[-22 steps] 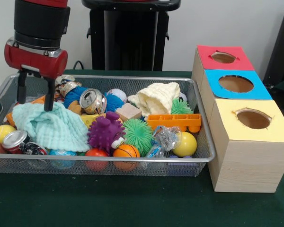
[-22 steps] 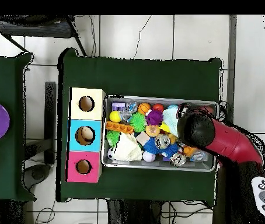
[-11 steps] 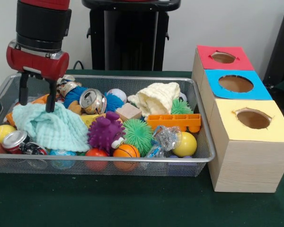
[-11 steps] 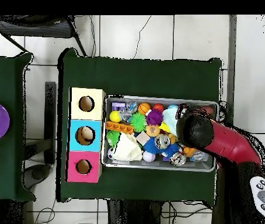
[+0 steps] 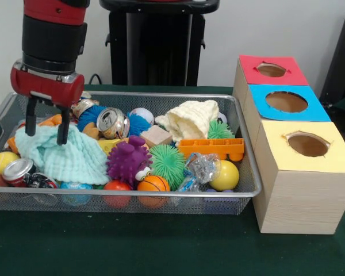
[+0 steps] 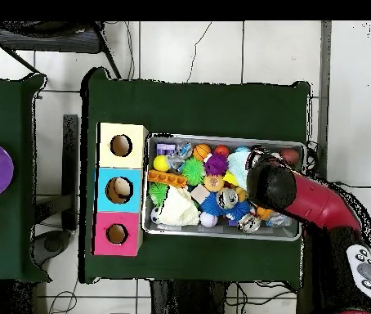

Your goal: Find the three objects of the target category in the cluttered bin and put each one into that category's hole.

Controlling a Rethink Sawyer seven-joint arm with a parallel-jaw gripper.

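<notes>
Front view: the hand [image 5: 47,121], its two fingers apart, hangs over the left end of the wire bin [image 5: 241,172] with its tips straddling a fold of the mint cloth [image 5: 63,154], while a cream cloth [image 5: 190,119] lies further right among balls and cans, and the red box [image 5: 271,70], blue box [image 5: 286,102] and yellow box [image 5: 306,144] stand beside the bin with nothing visible in their holes. Overhead view: the arm [image 6: 303,200] covers the hand and that end of the bin, so the fingers' state cannot be told here; the bin looks full, so the sorting appears barely begun, with all three target objects judged still to be delivered.
</notes>
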